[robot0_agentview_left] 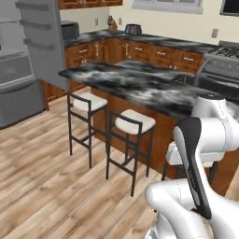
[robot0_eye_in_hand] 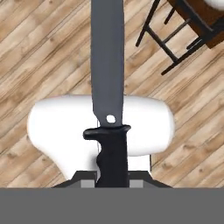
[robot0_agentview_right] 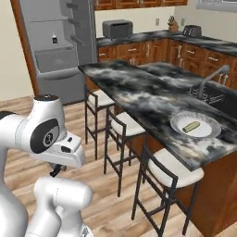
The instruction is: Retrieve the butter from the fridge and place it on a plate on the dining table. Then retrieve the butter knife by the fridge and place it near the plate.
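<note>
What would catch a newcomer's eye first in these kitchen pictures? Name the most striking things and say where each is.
In the hand view, a knife with a long grey blade and black handle juts from the gripper over the wood floor. In the right base view, the butter lies on the plate on the dining table, and the fridge stands open behind.

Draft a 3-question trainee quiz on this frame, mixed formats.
1. True or false: the butter lies on the plate.
2. What does the claw hold? A) bottle B) knife C) butter
3. Fill in: the fridge door stands ____.

Key: 1 true; 2 B, shut on the black handle with the grey blade pointing away over the wood floor; 3 open.
</note>
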Controlling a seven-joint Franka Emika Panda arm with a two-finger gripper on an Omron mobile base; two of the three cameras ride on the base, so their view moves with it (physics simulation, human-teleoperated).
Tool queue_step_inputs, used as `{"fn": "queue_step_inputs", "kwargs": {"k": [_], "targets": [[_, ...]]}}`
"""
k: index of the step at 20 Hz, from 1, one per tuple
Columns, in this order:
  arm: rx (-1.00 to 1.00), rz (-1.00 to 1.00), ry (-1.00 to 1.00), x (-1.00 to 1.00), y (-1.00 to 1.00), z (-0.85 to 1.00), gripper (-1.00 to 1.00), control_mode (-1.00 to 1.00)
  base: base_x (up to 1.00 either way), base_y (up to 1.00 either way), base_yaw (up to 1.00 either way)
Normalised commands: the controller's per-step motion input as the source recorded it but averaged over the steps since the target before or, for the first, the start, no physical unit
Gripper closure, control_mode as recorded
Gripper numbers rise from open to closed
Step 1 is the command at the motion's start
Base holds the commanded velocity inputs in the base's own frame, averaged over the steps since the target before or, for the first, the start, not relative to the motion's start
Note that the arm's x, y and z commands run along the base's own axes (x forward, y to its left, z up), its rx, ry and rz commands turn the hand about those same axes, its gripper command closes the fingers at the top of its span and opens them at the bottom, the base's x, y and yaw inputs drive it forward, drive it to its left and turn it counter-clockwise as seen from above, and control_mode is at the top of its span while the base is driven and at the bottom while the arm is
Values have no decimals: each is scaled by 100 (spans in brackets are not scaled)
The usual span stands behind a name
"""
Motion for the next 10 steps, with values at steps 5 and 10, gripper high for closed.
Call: {"fn": "queue_step_inputs", "kwargs": {"k": [5,10], "targets": [[0,0,0,0,0,0,100,100,48,38,-83],[0,0,0,0,0,0,100,100,52,49,-79]]}}
